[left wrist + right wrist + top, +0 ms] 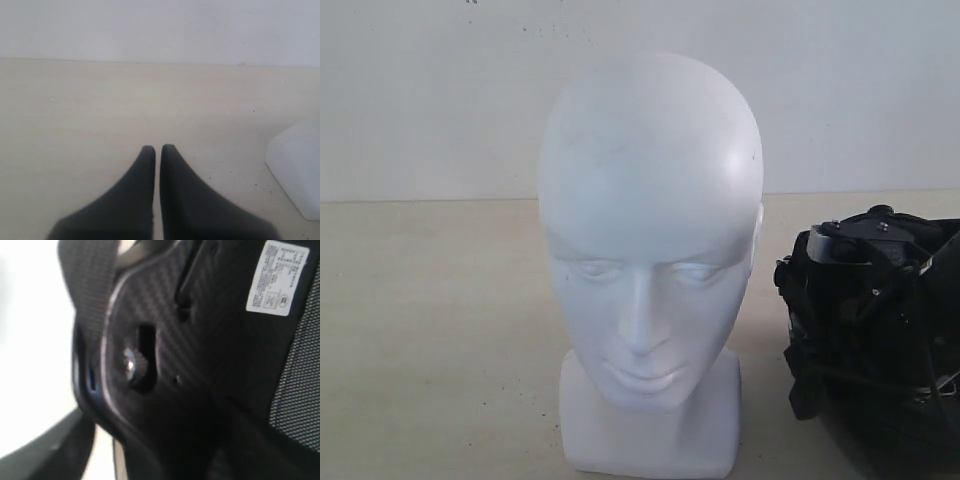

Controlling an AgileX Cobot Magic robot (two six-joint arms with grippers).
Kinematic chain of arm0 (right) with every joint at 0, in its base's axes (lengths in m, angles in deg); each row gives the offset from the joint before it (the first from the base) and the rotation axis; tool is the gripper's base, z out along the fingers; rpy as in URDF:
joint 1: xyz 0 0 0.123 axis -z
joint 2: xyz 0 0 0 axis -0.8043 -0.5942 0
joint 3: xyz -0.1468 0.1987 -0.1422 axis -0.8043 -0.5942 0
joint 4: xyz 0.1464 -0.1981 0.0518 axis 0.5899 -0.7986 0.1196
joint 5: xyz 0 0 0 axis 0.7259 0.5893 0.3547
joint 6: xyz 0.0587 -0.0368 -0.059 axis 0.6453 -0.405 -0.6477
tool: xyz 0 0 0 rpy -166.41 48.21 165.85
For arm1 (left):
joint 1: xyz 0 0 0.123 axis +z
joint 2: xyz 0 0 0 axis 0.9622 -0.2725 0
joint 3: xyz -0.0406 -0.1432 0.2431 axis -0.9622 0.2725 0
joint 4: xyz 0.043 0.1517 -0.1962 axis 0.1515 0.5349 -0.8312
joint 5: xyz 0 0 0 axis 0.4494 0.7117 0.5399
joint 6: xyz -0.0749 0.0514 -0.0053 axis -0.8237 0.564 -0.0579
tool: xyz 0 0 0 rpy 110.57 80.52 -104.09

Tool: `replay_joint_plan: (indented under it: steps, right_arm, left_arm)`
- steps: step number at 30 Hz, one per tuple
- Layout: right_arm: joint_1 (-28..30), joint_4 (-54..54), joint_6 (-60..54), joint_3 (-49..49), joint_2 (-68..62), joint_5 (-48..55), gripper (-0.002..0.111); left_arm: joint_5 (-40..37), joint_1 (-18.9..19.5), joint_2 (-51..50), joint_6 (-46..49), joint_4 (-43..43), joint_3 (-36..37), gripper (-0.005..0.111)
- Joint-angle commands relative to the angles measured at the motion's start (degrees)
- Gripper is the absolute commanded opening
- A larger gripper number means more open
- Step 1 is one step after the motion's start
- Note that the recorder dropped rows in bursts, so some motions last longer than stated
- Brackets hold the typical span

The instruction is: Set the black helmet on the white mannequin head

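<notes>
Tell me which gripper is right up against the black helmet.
The right gripper: its wrist view is filled by the black helmet's inner shell and strap. The left gripper hangs shut over the table, with only the white mannequin head's base nearby.

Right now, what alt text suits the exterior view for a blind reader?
A glossy white bald mannequin head stands upright on a pale beige table, facing the camera. A matte-black helmet sits beside it at the right edge.
</notes>
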Motion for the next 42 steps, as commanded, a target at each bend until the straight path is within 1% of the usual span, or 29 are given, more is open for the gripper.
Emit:
replay_joint_plan:
  steps: [1, 10, 26, 28, 30, 32, 34, 35, 37, 38, 39, 41, 42]
  right_arm:
    - [0.0, -0.5, -0.5, -0.3, 0.1, 1.1, 0.081]
    - [0.0, -0.5, 1.0, -0.3, 0.1, -3.1, 0.074]
    - [0.0, -2.8, -0.7, -0.2, 0.1, -4.9, 0.073]
    - [0.0, -7.4, 2.2, -0.2, 0.1, -4.9, 0.055]
    - [0.0, -8.5, 2.9, -0.2, 0.1, -4.0, 0.041]
    - [0.0, -8.8, 2.8, 0.5, 0.1, -2.3, 0.038]
    - [0.0, -10.1, 2.4, 2.4, 0.1, 2.1, 0.038]
    - [0.0, -12.2, 2.4, 4.6, 0.1, 6.2, 0.038]
    - [0.0, -14.5, 2.4, 6.6, 0.1, 9.1, 0.039]
    - [0.0, -14.5, 2.4, 6.6, 0.1, 9.0, 0.043]
    - [0.0, -14.5, 2.4, 6.6, 0.1, 8.3, 0.052]
    - [0.0, -14.5, 3.3, 6.6, 0.1, 7.5, 0.064]
    - [0.0, -14.5, 3.9, 6.6, 0.1, 7.3, 0.067]
  left_arm:
    - [0.0, 0.0, 0.2, 0.2, -0.3, 0.2, 0.004]
    - [0.0, 0.0, 0.2, 0.2, -0.3, 0.2, 0.004]
    - [0.0, 0.0, 0.2, 0.2, -0.3, 0.2, 0.004]
    - [0.0, 0.0, 0.2, 0.2, -0.3, 0.2, 0.004]
    - [0.0, 0.0, 0.2, 0.2, -0.3, 0.2, 0.004]
    - [0.0, 0.0, 0.2, 0.2, -0.3, 0.2, 0.004]
    - [0.0, 0.0, 0.2, 0.2, -0.3, 0.2, 0.004]
    - [0.0, 0.0, 0.2, 0.2, -0.3, 0.2, 0.004]
    - [0.0, 0.0, 0.2, 0.2, -0.3, 0.2, 0.004]
    - [0.0, 0.0, 0.2, 0.2, -0.3, 0.2, 0.004]
    - [0.0, 0.0, 0.2, 0.2, -0.3, 0.2, 0.004]
    - [0.0, 0.0, 0.2, 0.2, -0.3, 0.2, 0.004]
    - [0.0, 0.0, 0.2, 0.2, -0.3, 0.2, 0.004]
